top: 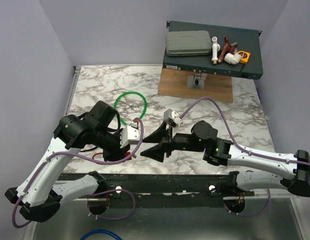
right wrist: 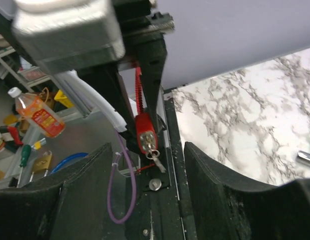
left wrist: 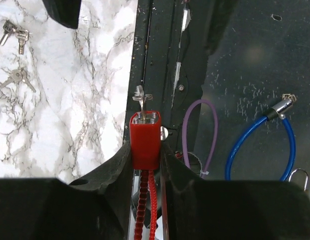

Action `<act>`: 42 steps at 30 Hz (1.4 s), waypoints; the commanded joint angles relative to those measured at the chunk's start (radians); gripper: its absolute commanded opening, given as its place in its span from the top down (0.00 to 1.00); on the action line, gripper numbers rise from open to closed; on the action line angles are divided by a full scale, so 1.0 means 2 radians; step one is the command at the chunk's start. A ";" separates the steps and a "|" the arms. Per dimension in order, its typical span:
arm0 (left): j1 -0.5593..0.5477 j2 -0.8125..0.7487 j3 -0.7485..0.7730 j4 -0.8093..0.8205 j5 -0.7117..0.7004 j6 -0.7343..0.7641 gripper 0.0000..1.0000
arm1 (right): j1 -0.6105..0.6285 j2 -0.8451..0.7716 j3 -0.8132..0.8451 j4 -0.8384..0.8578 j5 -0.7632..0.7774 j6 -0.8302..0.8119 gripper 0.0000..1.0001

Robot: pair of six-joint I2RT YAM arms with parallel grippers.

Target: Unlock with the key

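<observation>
Over near edge of white marble surface (left wrist: pixel 54 125): left claw (left wrist: pixel 145 152) clamped narrow on red rectangular block (left wrist: pixel 145 140), tiny metal key (left wrist: pixel 141 99) protruding from its tip. Right claw (right wrist: pixel 147 165) spread wide, flanking key, not touching.

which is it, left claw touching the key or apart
Apart. In the left wrist view the left claw squeezes the red block, not the key, a finger pressed on each side.
</observation>
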 commanded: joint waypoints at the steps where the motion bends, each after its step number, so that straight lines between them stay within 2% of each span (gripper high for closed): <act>1: 0.014 -0.016 -0.006 -0.005 -0.003 -0.001 1.00 | -0.007 0.014 0.034 -0.015 -0.056 0.012 0.39; 11: 0.036 -0.008 0.027 -0.011 0.027 -0.008 1.00 | -0.010 0.048 0.051 -0.023 -0.086 0.021 0.44; 12: 0.036 -0.007 0.030 -0.012 0.032 -0.007 1.00 | -0.012 0.049 0.083 -0.023 -0.089 0.022 0.45; 13: 0.037 -0.006 0.034 -0.012 0.035 -0.006 1.00 | -0.013 0.050 0.051 -0.021 -0.094 0.023 0.45; 15: 0.038 -0.003 0.038 -0.013 0.041 -0.006 1.00 | -0.015 0.051 0.047 -0.014 -0.101 0.027 0.45; 27: 0.040 0.004 0.053 -0.017 0.062 0.002 1.00 | -0.029 0.070 0.065 -0.001 -0.106 0.033 0.46; 35: 0.040 -0.003 0.051 -0.018 0.063 0.006 1.00 | -0.032 0.090 0.075 0.014 -0.115 0.041 0.57; 38: 0.040 -0.004 0.051 -0.018 0.061 0.007 1.00 | -0.035 0.093 0.077 0.017 -0.120 0.045 0.64; 42: 0.040 -0.006 0.052 -0.015 0.060 0.007 1.00 | -0.037 0.100 0.080 0.014 -0.130 0.051 0.80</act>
